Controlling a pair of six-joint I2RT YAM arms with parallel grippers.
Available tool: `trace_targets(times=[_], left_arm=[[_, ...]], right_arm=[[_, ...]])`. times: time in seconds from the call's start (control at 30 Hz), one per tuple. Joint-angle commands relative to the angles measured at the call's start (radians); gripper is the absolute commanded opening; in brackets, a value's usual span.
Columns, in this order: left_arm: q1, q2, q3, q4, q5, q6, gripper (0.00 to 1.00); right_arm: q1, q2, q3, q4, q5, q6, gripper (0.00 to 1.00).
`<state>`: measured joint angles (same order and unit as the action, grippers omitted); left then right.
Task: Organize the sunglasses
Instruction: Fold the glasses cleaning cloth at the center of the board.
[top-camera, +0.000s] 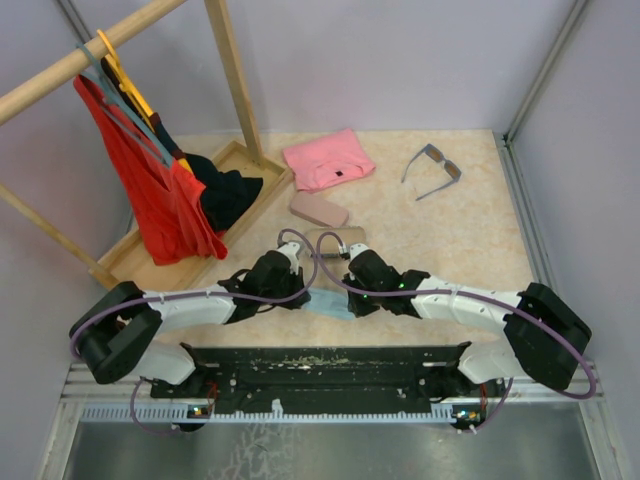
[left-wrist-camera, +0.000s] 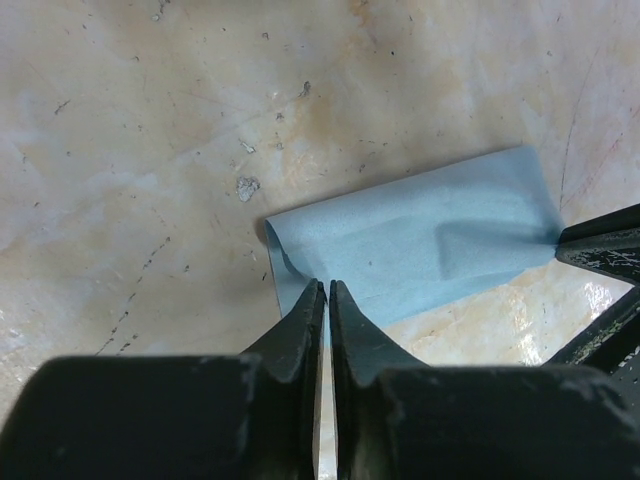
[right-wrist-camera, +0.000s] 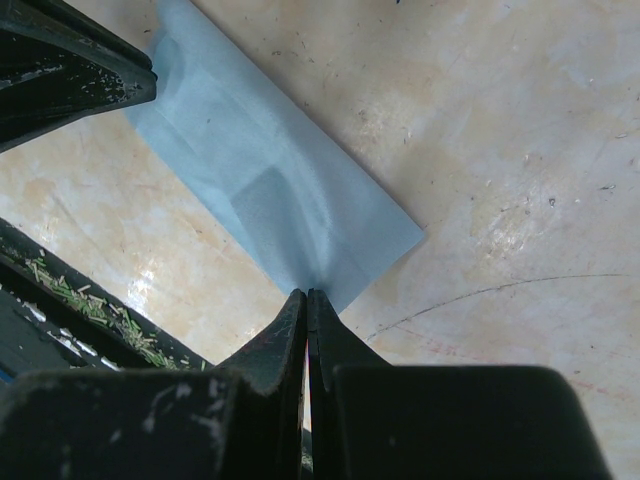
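One pair of sunglasses (top-camera: 432, 170), grey-blue frame with dark lenses, lies unfolded at the back right of the table, far from both arms. A light blue cloth (top-camera: 325, 303) lies flat near the front edge between the two grippers. My left gripper (top-camera: 300, 290) is shut on the cloth's (left-wrist-camera: 420, 235) left end, with the edge running in between its tips (left-wrist-camera: 327, 287). My right gripper (top-camera: 352, 296) is shut on the cloth's (right-wrist-camera: 270, 190) opposite corner (right-wrist-camera: 307, 293). Each wrist view shows the other gripper's dark fingers at the cloth's far end. No brown-framed pair shows.
A pink oblong case (top-camera: 318, 208) and a tan oblong thing (top-camera: 335, 237) lie just behind the grippers. A folded pink cloth (top-camera: 328, 158) lies further back. At the left a wooden rack (top-camera: 232, 70) holds a red garment (top-camera: 150, 190) over a wooden tray (top-camera: 130, 262).
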<state>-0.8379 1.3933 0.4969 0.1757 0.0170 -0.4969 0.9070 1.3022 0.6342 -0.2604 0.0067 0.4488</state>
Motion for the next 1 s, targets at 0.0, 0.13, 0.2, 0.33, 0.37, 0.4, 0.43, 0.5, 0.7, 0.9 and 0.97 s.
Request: trace_targets(times=[0.0, 0.13, 0.2, 0.33, 0.37, 0.4, 0.43, 0.5, 0.7, 0.9, 0.97], left_arm=[[-0.002, 0.008, 0.026, 0.004, -0.010, 0.007, 0.12], [-0.001, 0.013, 0.027, 0.006, -0.004, 0.006, 0.13], [-0.001, 0.015, 0.025, 0.008, -0.003, 0.004, 0.13], [-0.002, 0.015, 0.020, 0.011, 0.000, -0.001, 0.13], [-0.002, 0.015, 0.017, 0.013, 0.001, -0.002, 0.14], [-0.001, 0.016, 0.016, 0.014, 0.001, -0.002, 0.14], [-0.001, 0.016, 0.016, 0.014, 0.003, -0.002, 0.14], [-0.001, 0.018, 0.017, 0.015, 0.006, -0.003, 0.15], [-0.002, 0.018, 0.014, 0.016, 0.007, -0.004, 0.18], [-0.001, 0.031, 0.015, 0.027, 0.013, -0.005, 0.10], [0.000, 0.032, 0.016, 0.028, 0.015, -0.003, 0.08]], right_arm=[[0.006, -0.015, 0.011, 0.041, 0.009, 0.004, 0.00], [0.006, -0.012, 0.012, 0.042, 0.009, 0.003, 0.00], [0.006, -0.014, 0.012, 0.042, 0.009, 0.003, 0.00], [0.007, -0.017, 0.008, 0.040, 0.010, 0.004, 0.00], [0.006, -0.018, 0.007, 0.040, 0.010, 0.003, 0.00], [0.006, -0.018, 0.007, 0.039, 0.012, 0.004, 0.00], [0.006, -0.018, 0.007, 0.040, 0.011, 0.004, 0.00], [0.007, -0.018, 0.006, 0.041, 0.010, 0.005, 0.00], [0.006, -0.018, 0.005, 0.043, 0.009, 0.005, 0.00], [0.006, -0.022, 0.004, 0.043, 0.010, 0.007, 0.00], [0.006, -0.022, 0.002, 0.043, 0.012, 0.007, 0.00]])
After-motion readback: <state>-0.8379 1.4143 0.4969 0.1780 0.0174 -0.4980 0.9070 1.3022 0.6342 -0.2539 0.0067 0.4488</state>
